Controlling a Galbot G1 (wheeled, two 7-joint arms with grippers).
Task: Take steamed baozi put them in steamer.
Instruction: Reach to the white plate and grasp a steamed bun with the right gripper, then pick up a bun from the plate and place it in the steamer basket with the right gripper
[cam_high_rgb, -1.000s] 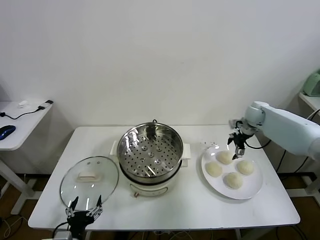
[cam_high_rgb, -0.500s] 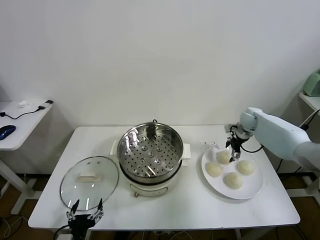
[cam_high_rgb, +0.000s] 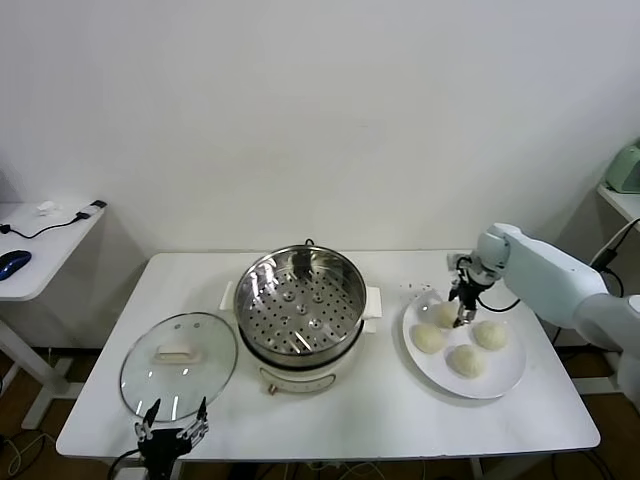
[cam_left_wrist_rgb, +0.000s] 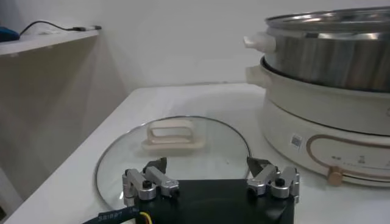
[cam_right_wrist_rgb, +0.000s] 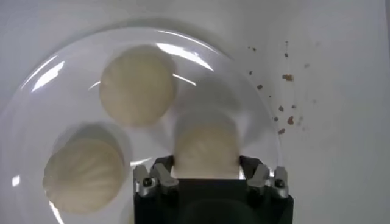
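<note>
Several cream-white steamed baozi lie on a white plate (cam_high_rgb: 512, 378) at the table's right. My right gripper (cam_high_rgb: 461, 319) is down on the plate, starting to close around the far-left baozi (cam_high_rgb: 444, 314). In the right wrist view that baozi (cam_right_wrist_rgb: 206, 146) fills the gap between the fingers (cam_right_wrist_rgb: 163, 164) of the right gripper (cam_right_wrist_rgb: 206, 163). Two more baozi (cam_right_wrist_rgb: 138, 85) (cam_right_wrist_rgb: 85, 173) lie beside it. The steamer (cam_high_rgb: 262, 275), a shiny pot with a bare perforated tray, stands at the table's middle. My left gripper (cam_high_rgb: 172, 432) hangs open at the front edge, below the lid.
A round glass lid (cam_high_rgb: 178, 362) lies flat left of the steamer, and the left wrist view shows that lid (cam_left_wrist_rgb: 201, 137) just ahead of the left gripper (cam_left_wrist_rgb: 210, 167), with the steamer (cam_left_wrist_rgb: 329, 55) beyond. Dark crumbs (cam_right_wrist_rgb: 286, 109) dot the table beside the plate (cam_right_wrist_rgb: 201, 67). A side desk (cam_high_rgb: 40, 250) stands far left.
My right gripper has come down and a little leftward onto the far-left baozi, and its fingers are starting to close around it. The left arm has hardly moved.
</note>
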